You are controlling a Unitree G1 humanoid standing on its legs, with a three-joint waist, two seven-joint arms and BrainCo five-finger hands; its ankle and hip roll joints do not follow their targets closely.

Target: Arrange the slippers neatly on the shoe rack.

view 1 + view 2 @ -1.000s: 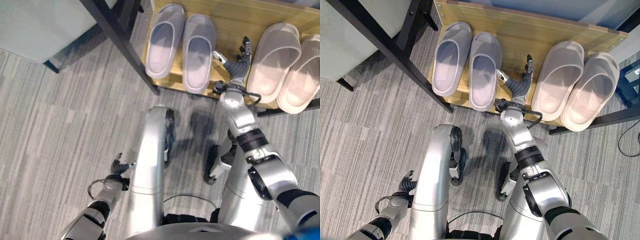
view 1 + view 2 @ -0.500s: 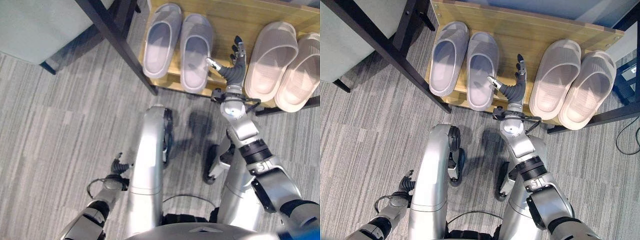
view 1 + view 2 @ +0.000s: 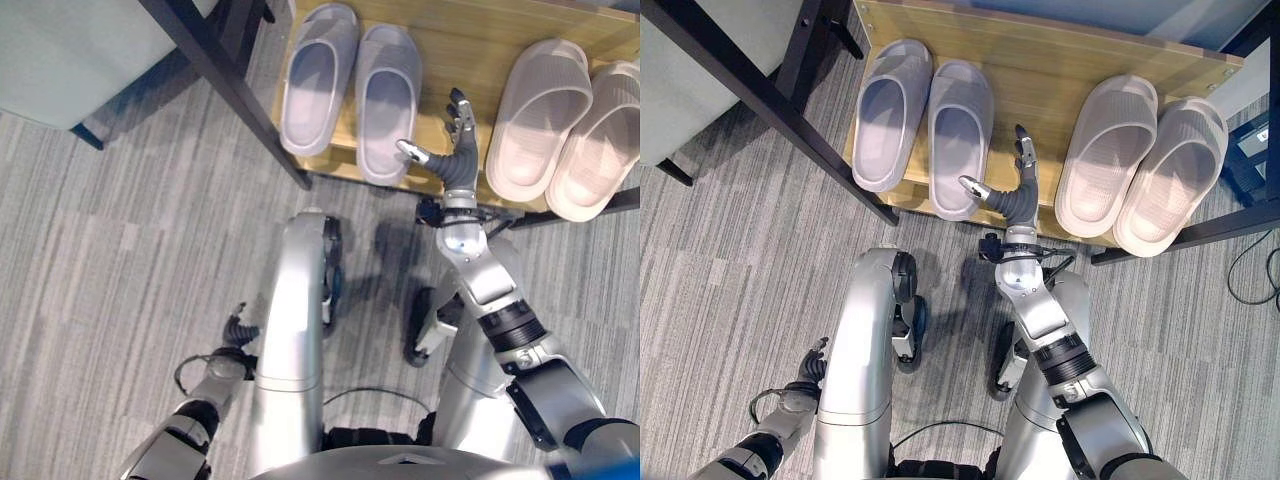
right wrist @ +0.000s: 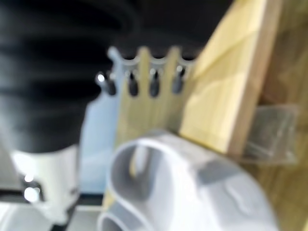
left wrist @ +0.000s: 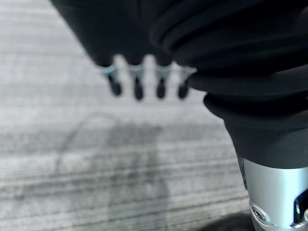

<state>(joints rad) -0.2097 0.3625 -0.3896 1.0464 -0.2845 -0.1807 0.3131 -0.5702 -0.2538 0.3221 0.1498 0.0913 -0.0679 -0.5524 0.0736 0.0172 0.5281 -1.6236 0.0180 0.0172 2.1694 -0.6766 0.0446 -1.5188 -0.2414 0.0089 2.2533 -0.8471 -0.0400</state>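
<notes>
Slippers point(image 3: 924, 127) paired on shoe rack point(image 3: 1040, 75); right hand point(image 3: 1012, 196) spread between pairs; no legible print

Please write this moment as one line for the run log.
grey slippers: paired on shoe rack | beige slippers: paired on rack | right hand: open between pairs, holds nothing | left hand: low over carpet

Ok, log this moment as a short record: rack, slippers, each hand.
rack: wooden shoe rack on grey carpet
slippers: grey pair on the robot's left, beige pair on its right, both side by side on the rack
right hand: open, raised between the pairs, holding nothing
left hand: low over the carpet, idle
</notes>
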